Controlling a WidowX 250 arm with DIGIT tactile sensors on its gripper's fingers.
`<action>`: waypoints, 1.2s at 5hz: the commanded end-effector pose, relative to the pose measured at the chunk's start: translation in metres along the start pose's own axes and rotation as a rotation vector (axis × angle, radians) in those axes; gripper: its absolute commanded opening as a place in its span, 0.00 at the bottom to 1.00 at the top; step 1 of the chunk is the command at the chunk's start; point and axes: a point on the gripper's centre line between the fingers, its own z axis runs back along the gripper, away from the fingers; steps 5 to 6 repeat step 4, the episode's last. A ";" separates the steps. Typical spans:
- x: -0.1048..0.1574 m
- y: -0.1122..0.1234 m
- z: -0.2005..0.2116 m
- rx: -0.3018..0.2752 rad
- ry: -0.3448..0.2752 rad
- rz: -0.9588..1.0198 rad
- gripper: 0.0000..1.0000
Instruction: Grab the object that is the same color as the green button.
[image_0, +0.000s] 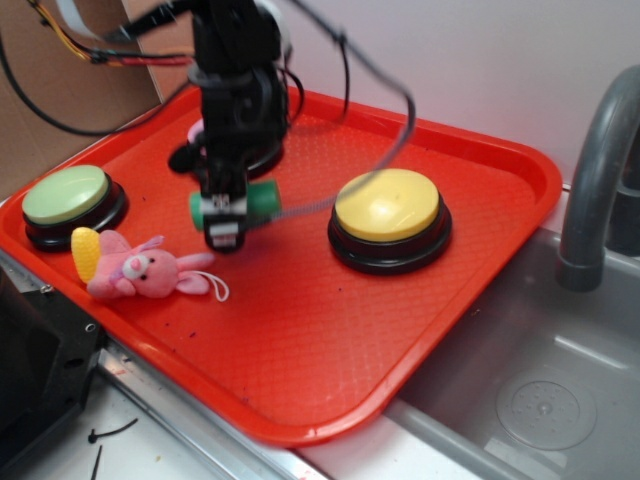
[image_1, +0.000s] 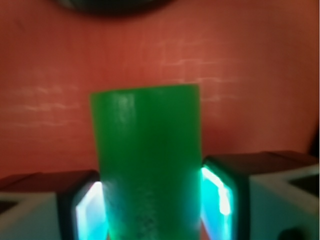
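Gripper (image_0: 225, 215) fingers (image_1: 220, 192) are seen pressed against both sides of the green cylinder (image_0: 262, 202), so the jaws are closed on it, left of centre in the exterior frame. Whether the cylinder is lifted clear of the red tray (image_0: 330, 340) cannot be told. The grasp is judged made; at most a lift is left. The green button (image_0: 68, 196) sits at the left edge, a yellow button (image_0: 388, 206) right of centre, a pink bunny (image_0: 140, 270) at lower left.
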 end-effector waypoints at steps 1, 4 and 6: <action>-0.018 0.007 0.096 0.001 -0.171 0.460 0.00; -0.037 0.002 0.150 0.031 -0.252 0.621 0.00; -0.037 0.002 0.150 0.031 -0.252 0.621 0.00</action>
